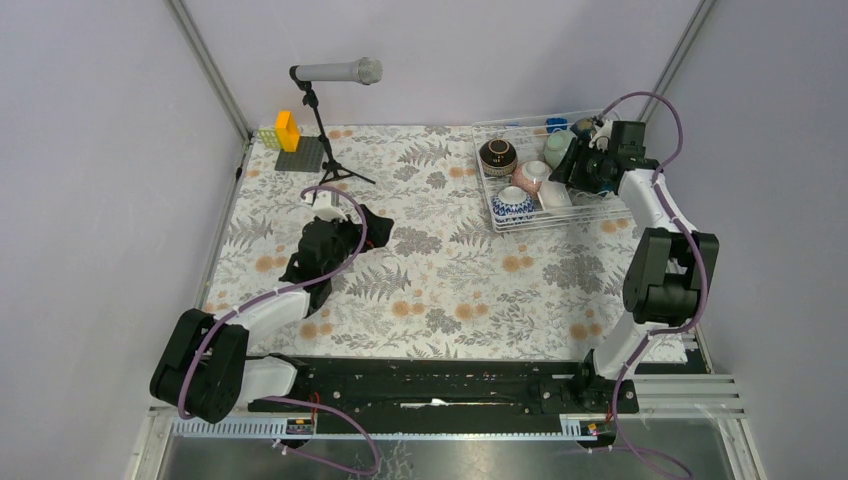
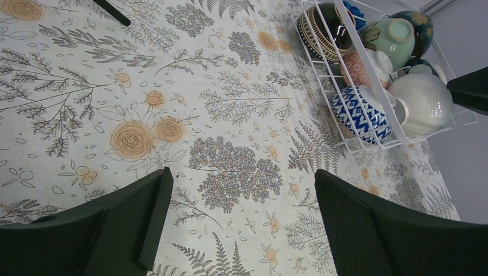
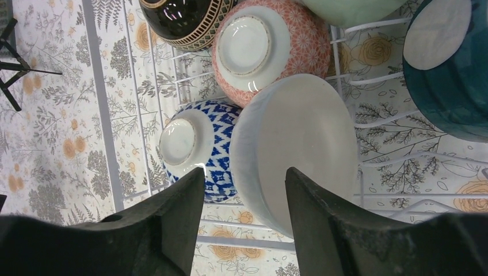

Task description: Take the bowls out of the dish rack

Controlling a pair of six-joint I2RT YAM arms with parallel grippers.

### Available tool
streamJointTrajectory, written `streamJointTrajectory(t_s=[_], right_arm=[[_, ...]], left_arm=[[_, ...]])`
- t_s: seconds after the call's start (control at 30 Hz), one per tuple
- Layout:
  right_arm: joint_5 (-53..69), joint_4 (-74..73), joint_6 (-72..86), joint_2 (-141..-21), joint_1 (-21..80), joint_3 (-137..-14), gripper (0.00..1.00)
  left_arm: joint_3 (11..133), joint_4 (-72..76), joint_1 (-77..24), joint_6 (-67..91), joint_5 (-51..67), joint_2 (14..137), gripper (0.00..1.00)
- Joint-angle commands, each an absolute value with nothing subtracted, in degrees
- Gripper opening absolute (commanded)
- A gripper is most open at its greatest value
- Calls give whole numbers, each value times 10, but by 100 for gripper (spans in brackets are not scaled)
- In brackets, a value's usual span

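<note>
The white wire dish rack stands at the far right of the table. It holds a dark brown bowl, a pink bowl, a blue-and-white bowl, a mint green bowl, a white bowl and a teal bowl. My right gripper is open just over the rack, and the white bowl's rim lies between its fingers. The pink bowl and the blue-and-white bowl lie bottom-up beside it. My left gripper is open and empty above the cloth, left of the rack.
A microphone on a black tripod stand is at the back left, with a yellow block on a grey plate beside it. A floral cloth covers the table. Grey walls close in the left, back and right sides.
</note>
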State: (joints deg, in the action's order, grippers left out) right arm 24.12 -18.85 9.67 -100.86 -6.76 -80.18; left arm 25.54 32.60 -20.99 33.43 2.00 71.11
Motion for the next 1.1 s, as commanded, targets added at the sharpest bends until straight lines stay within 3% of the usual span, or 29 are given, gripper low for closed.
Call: streamJointTrajectory(t_s=[0.0,0.1,0.33,0.43,0.7,1.07], right_arm=[[255,-192,104,-1028,-62,-822,59],[264,-191,105,-1037,-62,-821,53],[291,-186,115,-1031,-61,-821,17],[301,-177,116,-1016,-62,-817,6],[349,-165,124,-981,-60,-833,0],[240,-198,91,-897,40,-859,0]], left_arm=[[280,345,-212,331,31,715,99],[281,345,-213,331,32,717,99],[282,343,-213,330,31,716,99],[283,341,-214,330,30,715,99],[284,339,-214,329,31,715,99],[281,328,-214,325,12,696,99]])
